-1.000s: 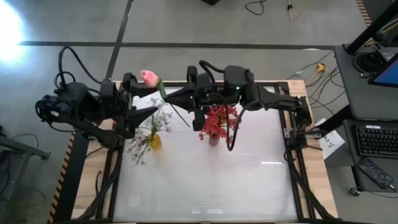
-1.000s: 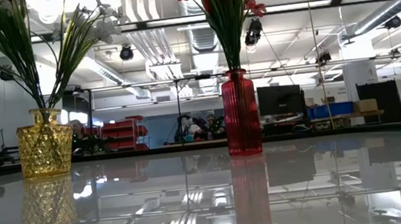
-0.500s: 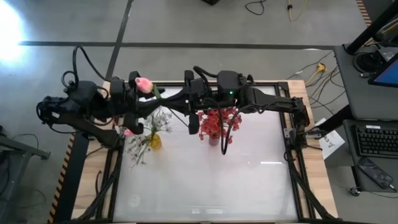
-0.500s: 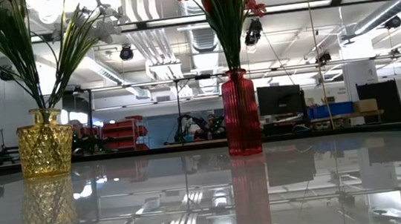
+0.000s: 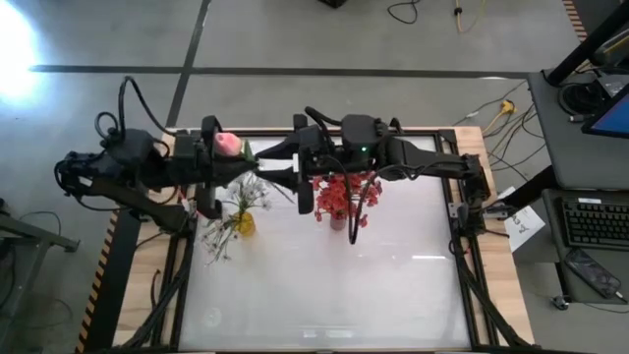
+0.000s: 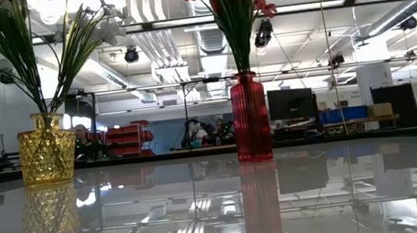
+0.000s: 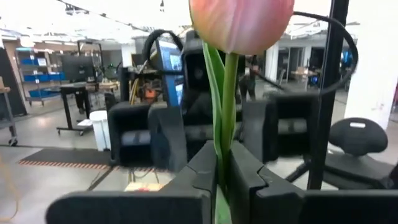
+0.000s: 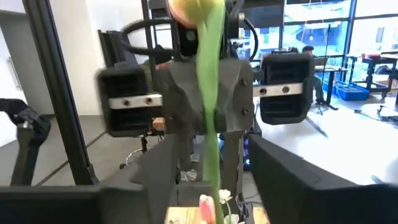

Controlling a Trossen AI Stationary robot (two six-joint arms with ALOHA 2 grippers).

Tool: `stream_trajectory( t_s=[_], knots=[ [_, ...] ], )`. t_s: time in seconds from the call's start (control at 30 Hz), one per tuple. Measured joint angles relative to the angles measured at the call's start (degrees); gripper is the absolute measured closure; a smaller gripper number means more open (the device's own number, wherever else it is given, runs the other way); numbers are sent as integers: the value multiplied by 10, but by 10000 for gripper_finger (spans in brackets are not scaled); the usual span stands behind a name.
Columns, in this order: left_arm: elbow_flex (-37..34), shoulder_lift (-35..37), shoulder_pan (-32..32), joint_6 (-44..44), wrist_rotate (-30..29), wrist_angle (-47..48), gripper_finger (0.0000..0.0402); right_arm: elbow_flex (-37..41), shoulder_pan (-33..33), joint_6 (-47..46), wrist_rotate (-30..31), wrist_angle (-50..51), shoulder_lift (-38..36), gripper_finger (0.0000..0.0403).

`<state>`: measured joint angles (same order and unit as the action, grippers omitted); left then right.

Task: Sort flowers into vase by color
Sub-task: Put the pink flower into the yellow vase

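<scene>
**Pink tulip held up between your two arms**

Look at the top of the table from above. Your left gripper (image 5: 254, 169) has its two fingers squeezed tight on the green stem of the pink tulip (image 5: 227, 145). In the left wrist view you can see the stem pinched between the dark fingers (image 7: 205, 171), with the pink tulip bud right above them.

Your right gripper (image 5: 267, 175) is facing the left one, very near it, on the other side of the stem. In the right wrist view its fingers (image 8: 292, 180) stand apart, one on each side, and the green stem (image 8: 210, 106) runs up the gap between them. They are not squeezing it.

The tulip is up in the air, above the back part of the table (image 5: 324, 295), near the yellow vase (image 5: 245, 222).

The yellow vase holds the white flowers (image 5: 228, 221). You can see it in the low view too, on the shiny table top, with long green leaves fanning out.

The red vase (image 6: 250, 117) stands to the side of the yellow one, well apart from it. It holds the red flowers (image 5: 342, 192). The right arm reaches over these red flowers.

Both vases stand upright.
</scene>
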<state>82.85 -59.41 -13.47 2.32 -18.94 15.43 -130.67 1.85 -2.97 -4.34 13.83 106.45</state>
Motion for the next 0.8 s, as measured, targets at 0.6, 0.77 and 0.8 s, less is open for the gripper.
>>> stream_trajectory(
  t_s=[0.6,0.77,0.8],
  knots=[
    [0,162,0,-58,72,301,401,-12,10,-4,49,22,-58,139],
    [-13,169,0,-53,27,349,401,-9,13,-7,75,26,-58,149],
    [-19,168,0,-52,26,343,401,-9,13,-9,75,26,-58,151]
  ],
)
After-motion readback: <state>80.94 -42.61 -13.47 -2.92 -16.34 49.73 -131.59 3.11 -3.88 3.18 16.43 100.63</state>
